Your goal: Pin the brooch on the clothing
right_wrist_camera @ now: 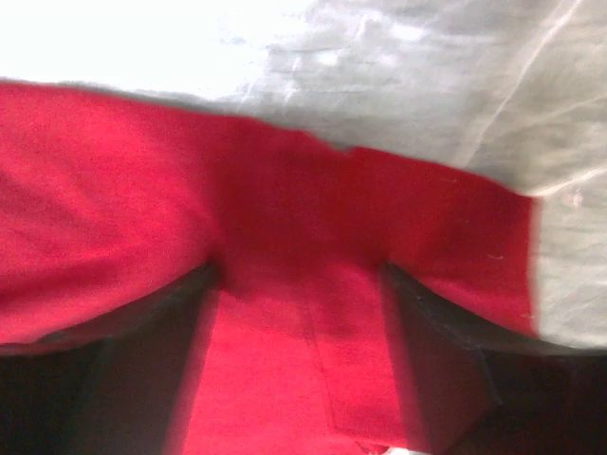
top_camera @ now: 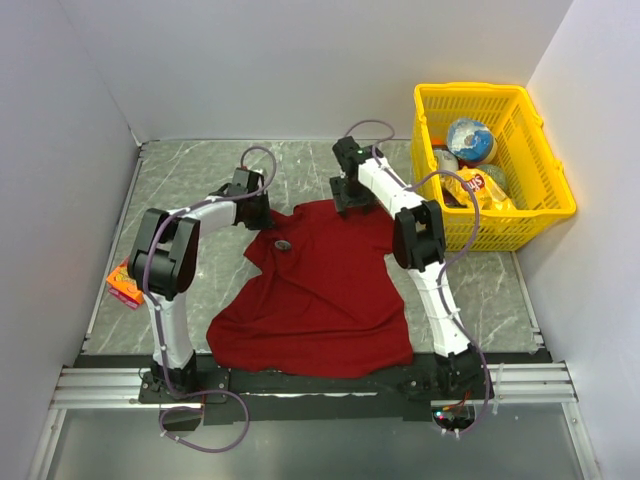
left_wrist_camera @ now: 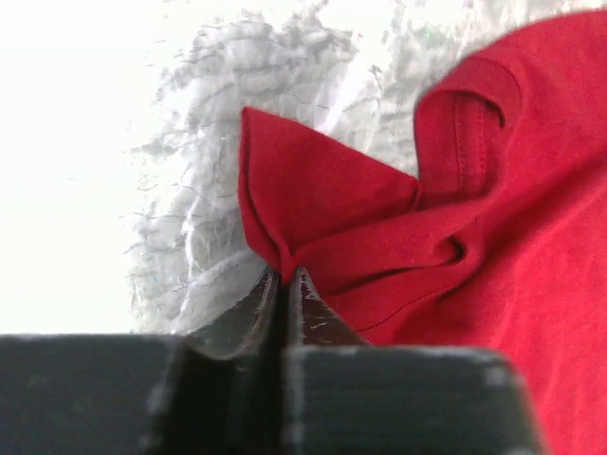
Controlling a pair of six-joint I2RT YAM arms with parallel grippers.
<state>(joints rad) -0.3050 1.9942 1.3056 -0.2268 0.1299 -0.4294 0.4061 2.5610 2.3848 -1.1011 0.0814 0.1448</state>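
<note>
Top view is evenly bright with soft shadows. Both wrist views burn to white glare across the grey marbled bench (left_wrist_camera: 190,237); the right wrist's dark-red fabric T-shirt (right_wrist_camera: 114,218) is blurred

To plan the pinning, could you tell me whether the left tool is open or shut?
Shut: the left tool pinches a fold of the T-shirt.

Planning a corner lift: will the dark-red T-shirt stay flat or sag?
Probably sags: the dark-red fabric T-shirt lies creased and bunches into folds at the shut left tool. Likely drags behind, since most rests on the grey marbled table.
</note>
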